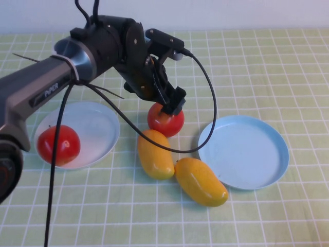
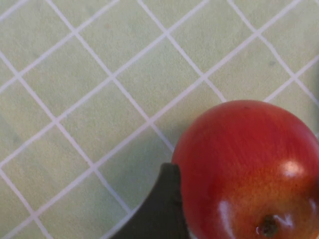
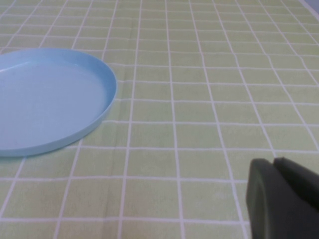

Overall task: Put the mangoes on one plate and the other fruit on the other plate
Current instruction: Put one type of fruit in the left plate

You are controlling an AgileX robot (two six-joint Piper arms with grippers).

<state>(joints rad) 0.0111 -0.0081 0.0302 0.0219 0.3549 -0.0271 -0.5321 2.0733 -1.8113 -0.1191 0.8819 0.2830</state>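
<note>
Left gripper (image 1: 172, 105) over loose apple (image 1: 165, 121)
Jaws spread wide astride it, not clamped; second apple (image 1: 58, 144) on white plate (image 1: 97, 126); right gripper (image 3: 284, 199) clenched near blue plate (image 3: 50, 99).

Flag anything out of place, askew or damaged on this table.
Nothing spilled or damaged. One apple sits on the white plate; the other apple lies on the cloth under the open left gripper. Both mangoes lie off the blue plate. The shut right gripper is parked.

green checked tablecloth (image 1: 267, 67) w/ white grid lines covers whole table; pale wall (image 1: 216, 13) strip behind.
</note>
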